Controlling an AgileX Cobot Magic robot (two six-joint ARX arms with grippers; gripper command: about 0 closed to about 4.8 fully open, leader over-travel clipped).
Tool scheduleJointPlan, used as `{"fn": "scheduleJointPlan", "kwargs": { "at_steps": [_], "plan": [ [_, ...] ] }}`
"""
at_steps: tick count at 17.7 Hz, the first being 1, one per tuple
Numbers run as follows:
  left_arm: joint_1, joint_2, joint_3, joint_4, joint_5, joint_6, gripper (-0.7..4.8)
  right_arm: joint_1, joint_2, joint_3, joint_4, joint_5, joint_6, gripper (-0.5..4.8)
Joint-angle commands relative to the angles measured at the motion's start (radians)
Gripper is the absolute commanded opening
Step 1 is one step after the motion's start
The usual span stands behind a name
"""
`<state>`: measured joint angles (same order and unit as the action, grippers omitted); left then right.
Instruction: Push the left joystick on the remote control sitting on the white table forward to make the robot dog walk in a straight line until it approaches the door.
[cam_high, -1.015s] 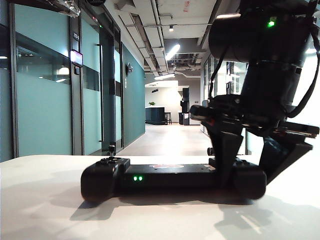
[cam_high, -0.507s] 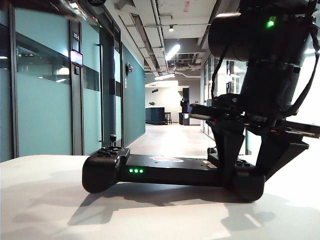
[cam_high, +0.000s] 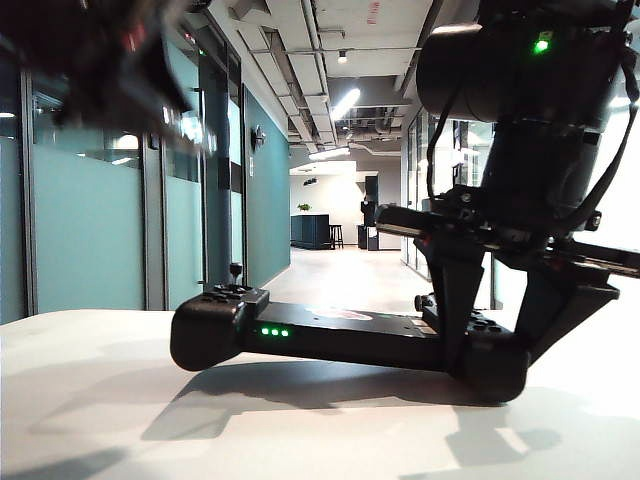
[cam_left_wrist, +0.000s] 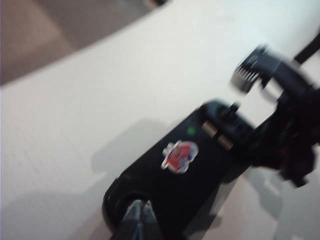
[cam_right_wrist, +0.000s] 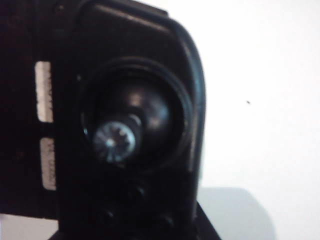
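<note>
The black remote control lies tilted on the white table, its left end raised. My right gripper is shut on its right handle, one finger on each side. The left joystick stands upright on the raised left handle, untouched. High above it my left arm shows as a dark blur. In the left wrist view my left gripper is shut, its tips over the remote control's near handle. The right wrist view is filled by the twin thumbstick. The robot dog is out of view.
A long corridor runs straight back behind the table. Teal glass walls and doors line its left side. My right arm's bulky wrist fills the upper right of the exterior view.
The remote control's left end has lifted off the table and it now tilts. My left arm has swung into the upper left of the exterior view. The right gripper kept its place on the handle.
</note>
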<state>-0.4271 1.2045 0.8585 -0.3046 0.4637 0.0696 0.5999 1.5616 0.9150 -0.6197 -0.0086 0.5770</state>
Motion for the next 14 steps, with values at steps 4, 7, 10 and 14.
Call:
{"fn": "scheduleJointPlan", "kwargs": {
  "at_steps": [4, 7, 10, 14],
  "plan": [
    [0.000, 0.095, 0.005, -0.020, 0.009, 0.113, -0.06, 0.001, -0.003, 0.070, -0.066, 0.090, -0.038, 0.53],
    [-0.001, 0.108, 0.005, -0.012, 0.013, 0.140, -0.06, 0.001, -0.002, 0.080, -0.080, 0.120, -0.054, 0.53],
    [-0.002, 0.135, 0.003, 0.001, 0.052, 0.140, -0.06, 0.001, 0.005, 0.080, -0.087, 0.118, -0.053, 0.53],
    [-0.021, 0.169, 0.003, 0.036, 0.055, 0.141, -0.06, 0.001, 0.027, 0.080, -0.087, 0.077, -0.052, 0.53]
  ]
}}
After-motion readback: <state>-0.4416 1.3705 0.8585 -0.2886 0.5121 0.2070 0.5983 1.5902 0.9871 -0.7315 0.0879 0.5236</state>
